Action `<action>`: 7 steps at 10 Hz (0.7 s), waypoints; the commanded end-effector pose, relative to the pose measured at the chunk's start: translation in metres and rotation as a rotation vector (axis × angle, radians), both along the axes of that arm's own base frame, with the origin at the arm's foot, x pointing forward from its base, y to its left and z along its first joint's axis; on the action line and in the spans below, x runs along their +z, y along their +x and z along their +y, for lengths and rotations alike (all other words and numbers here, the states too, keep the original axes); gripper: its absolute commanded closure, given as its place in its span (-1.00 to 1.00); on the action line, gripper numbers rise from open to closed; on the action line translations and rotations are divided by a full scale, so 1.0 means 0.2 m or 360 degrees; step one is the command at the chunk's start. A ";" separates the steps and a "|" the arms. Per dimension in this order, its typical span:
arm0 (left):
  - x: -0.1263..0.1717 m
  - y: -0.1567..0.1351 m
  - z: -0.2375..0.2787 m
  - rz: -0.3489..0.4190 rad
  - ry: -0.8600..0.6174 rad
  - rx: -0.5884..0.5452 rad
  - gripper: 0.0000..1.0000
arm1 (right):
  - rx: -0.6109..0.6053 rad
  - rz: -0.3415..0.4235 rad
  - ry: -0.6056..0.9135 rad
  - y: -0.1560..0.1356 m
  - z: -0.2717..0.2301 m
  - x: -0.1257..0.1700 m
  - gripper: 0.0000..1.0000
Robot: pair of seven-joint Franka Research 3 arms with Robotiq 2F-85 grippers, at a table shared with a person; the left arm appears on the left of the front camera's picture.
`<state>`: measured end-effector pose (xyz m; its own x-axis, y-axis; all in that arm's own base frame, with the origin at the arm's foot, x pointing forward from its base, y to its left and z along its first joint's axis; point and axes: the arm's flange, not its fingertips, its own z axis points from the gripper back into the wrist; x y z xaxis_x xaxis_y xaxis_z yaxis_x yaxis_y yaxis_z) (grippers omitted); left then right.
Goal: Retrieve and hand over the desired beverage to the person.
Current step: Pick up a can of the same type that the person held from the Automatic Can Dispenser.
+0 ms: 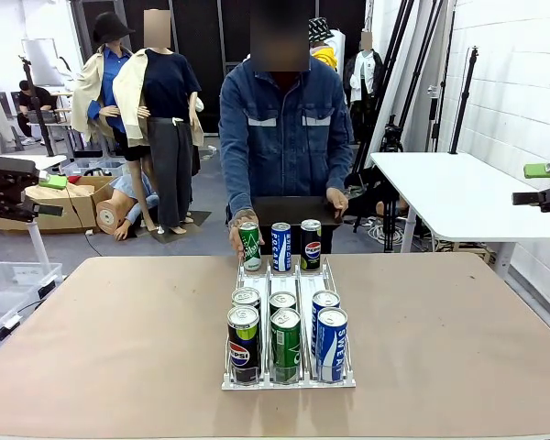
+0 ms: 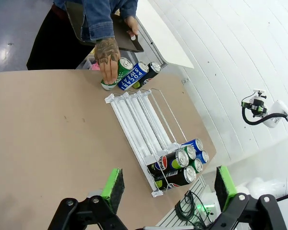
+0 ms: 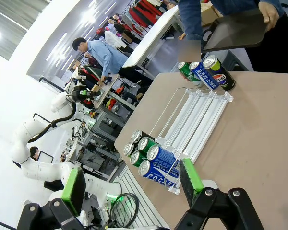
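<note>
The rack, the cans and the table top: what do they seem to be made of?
The table top looks like matte brown board, perhaps laminate: even colour, no grain, no shine. The rack looks like clear glossy plastic, likely acrylic: the top shows through its rails. The cans look like metal, probably aluminium: silvery lids, glossy printed sides.

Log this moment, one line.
left gripper: open | right gripper: open | person's hand: on green can, rack far end | six cans: near end | handover: not begun
</note>
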<state>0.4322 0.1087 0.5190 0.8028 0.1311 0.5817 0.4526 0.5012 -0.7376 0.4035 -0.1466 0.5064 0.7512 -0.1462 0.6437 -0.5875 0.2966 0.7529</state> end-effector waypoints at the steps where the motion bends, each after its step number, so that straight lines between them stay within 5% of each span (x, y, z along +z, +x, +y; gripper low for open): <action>1: 0.01 -0.01 0.00 -0.0018 -0.0003 0.0017 -1.00 | 0.0010 -0.0006 0.0018 0.00 0.00 0.00 -1.00; 7: 0.01 -0.01 0.00 -0.0018 -0.0003 0.0017 -1.00 | 0.0010 -0.0006 0.0018 0.00 0.00 0.00 -1.00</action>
<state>0.4322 0.1087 0.5190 0.8028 0.1311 0.5817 0.4526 0.5012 -0.7375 0.4035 -0.1467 0.5064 0.7511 -0.1462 0.6437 -0.5875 0.2967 0.7529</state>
